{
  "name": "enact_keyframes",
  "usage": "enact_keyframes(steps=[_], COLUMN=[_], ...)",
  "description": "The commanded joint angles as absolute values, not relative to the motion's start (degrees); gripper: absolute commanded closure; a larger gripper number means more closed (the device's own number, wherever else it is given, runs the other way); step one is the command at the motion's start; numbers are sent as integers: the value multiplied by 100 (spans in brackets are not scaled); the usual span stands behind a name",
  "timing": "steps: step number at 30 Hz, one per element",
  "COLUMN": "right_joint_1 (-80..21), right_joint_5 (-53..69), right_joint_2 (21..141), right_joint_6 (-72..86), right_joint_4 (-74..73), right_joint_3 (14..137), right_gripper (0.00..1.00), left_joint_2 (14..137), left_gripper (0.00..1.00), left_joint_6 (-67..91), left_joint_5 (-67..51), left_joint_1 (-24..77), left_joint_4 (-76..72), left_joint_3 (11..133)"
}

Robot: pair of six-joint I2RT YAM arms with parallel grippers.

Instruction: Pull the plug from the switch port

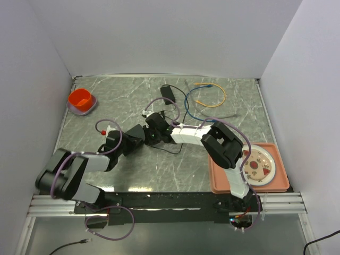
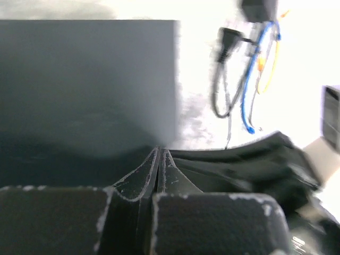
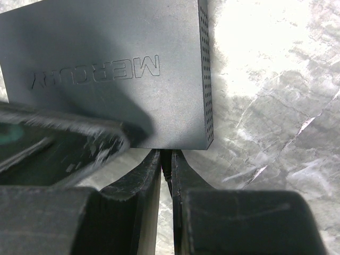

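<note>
The matte-black switch box [image 3: 106, 74], lettered MERCURY, lies flat on the marble table. In the right wrist view my right gripper [image 3: 166, 155] is shut on the black plug [image 3: 168, 163], which sits in the switch port in the box's near long edge. A thin black lead runs back between the fingers. My left gripper [image 2: 160, 153] is shut, its fingertips together against the box [image 2: 85, 79] at its near right corner, with nothing seen between them. From above, both grippers [image 1: 139, 137] [image 1: 151, 129] meet at mid-table and cover most of the box.
A red bowl [image 1: 81, 101] stands at the back left. A small black adapter brick [image 1: 168, 92] with its lead lies at the back, next to blue and yellow cables [image 1: 210, 93]. A peach tray [image 1: 220, 183] with a plate [image 1: 260, 164] sits at the front right.
</note>
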State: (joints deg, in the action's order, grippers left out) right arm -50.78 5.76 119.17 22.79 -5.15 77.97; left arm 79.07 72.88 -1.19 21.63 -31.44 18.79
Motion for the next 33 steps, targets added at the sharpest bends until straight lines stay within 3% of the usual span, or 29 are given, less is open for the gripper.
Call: enact_keyframes(steps=[1, 15, 22, 33], right_joint_1=[-5317, -5352, -5432, -5511], right_joint_5=[624, 545, 510, 475], right_joint_2=[12138, 12120, 12041, 11760], right_joint_6=[2224, 2118, 2101, 2109], right_joint_4=[-1749, -1801, -1784, -1767], right_joint_3=[7348, 7058, 6891, 6583], right_gripper=[100, 100, 100, 100], left_joint_2=[8770, 12014, 11549, 11338], left_gripper=[99, 99, 99, 99], left_joint_6=[8023, 9298, 9079, 8956], left_joint_5=[-658, -1459, -1248, -1090], left_joint_1=[1934, 1644, 1635, 1626], left_joint_4=[-4762, -8223, -7077, -6487], left_joint_3=[1600, 1222, 1327, 1459])
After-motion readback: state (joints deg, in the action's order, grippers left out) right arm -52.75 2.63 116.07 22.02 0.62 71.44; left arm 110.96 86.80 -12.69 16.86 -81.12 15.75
